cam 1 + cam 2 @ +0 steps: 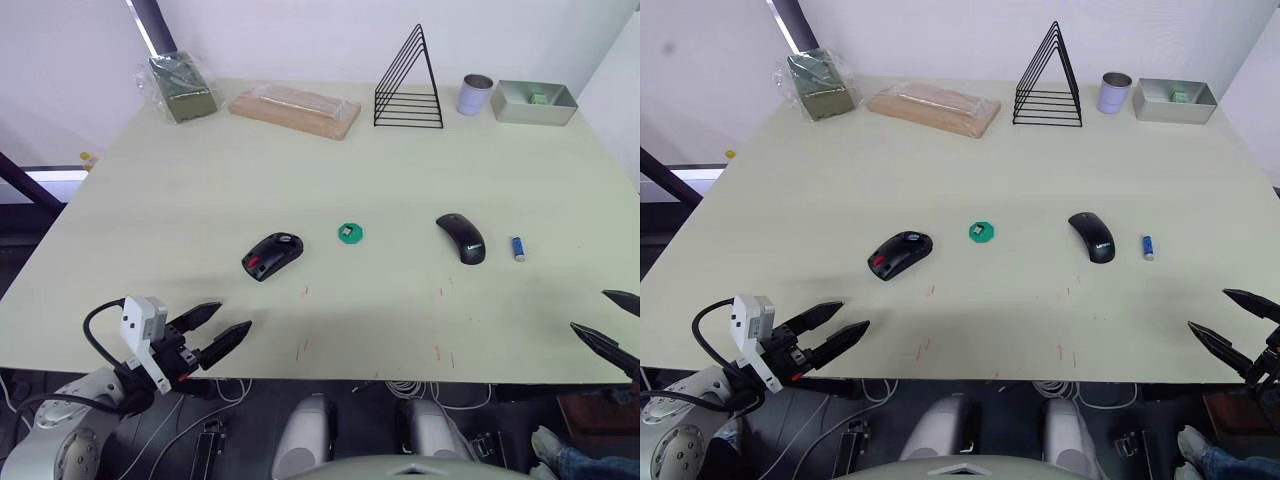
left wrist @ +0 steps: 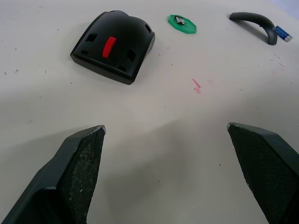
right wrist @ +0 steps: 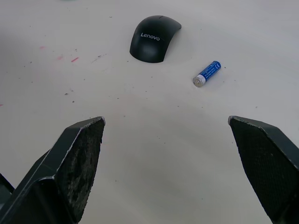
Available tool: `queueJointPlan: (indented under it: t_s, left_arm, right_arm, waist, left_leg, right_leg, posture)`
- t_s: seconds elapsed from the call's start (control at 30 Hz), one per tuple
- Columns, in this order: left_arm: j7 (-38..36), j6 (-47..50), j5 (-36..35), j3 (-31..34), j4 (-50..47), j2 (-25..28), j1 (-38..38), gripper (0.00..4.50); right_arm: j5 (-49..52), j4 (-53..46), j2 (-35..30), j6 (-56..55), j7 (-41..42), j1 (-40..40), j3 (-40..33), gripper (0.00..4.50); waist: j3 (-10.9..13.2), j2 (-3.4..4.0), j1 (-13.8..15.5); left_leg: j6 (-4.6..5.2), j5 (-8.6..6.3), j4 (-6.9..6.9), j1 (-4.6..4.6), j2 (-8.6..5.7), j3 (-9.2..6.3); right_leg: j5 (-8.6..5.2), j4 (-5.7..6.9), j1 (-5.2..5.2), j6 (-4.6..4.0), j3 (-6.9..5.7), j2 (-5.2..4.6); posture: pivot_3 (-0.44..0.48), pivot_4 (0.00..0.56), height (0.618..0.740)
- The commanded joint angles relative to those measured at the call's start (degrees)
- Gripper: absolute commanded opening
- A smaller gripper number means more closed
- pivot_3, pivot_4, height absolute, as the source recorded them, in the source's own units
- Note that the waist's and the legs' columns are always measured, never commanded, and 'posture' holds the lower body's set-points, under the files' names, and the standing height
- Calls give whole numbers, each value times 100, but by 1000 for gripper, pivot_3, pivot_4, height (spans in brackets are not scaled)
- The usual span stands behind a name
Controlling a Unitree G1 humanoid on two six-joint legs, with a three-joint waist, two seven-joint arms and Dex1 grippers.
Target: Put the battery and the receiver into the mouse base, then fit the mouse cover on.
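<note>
Nearest to us, at the table's front edge, our left gripper (image 1: 218,329) hangs with its two black fingers spread wide and nothing between them; our right gripper (image 1: 1235,319) sits at the front right corner, equally wide open and empty. Both hover over the pale table (image 1: 200,190) without touching any part.

Ahead of the left gripper lies the mouse base (image 1: 272,255), a black oval body with a red piece showing in its hollow top. Just to its right we see a small green disc (image 1: 349,233) with a tiny dark rectangular piece resting on it, which we take to be the receiver (image 2: 179,19). Further right lies the mouse cover (image 3: 153,37), a smooth black curved shell with pale "Lenovo" lettering at one end. Beside it, on its right and apart from it, lies the battery (image 3: 207,73), a small blue cylinder on its side with a white end.

Along the far edge stand a bagged dark object (image 1: 182,87), a wrapped wooden block (image 1: 295,110), a black wire rack (image 1: 408,85), a metal cup (image 1: 475,95) and a grey tray (image 1: 534,105).
</note>
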Motion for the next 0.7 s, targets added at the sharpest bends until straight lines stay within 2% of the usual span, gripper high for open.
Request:
queueJointPlan:
  t_s: [0.03,0.2,0.43,0.7]
  left_arm:
    - [-109,-90,-13,118,-34,64,-10,4441]
    - [-142,-44,-93,219,-70,151,-156,4441]
    - [-95,209,-305,270,-156,386,-605,4441]
    - [-64,466,-279,209,-1,782,-1328,4441]
  right_arm:
    - [82,-101,-1,-74,31,-34,-134,4450]
    - [242,-293,40,55,-14,-382,78,4450]
    - [452,-983,11,547,-300,-1181,765,4450]
    - [816,-1590,-112,885,-45,-1590,1274,4450]
  waist:
    - [0,0,0]
    - [0,1,-2]
    - [-1,3,-2]
    - [1,0,15]
  left_leg:
    - [0,0,0,0,0,0]
    - [0,0,1,1,0,0]
    - [0,0,1,1,2,0]
    - [1,0,1,-7,-3,-6]
  right_leg:
    - [0,0,0,0,0,0]
    - [1,0,0,0,0,2]
    - [3,1,0,-3,-2,7]
    - [3,-3,3,-3,-10,10]
  posture:
    - [0,150,740]
    - [0,150,740]
    - [0,150,740]
    - [0,150,740]
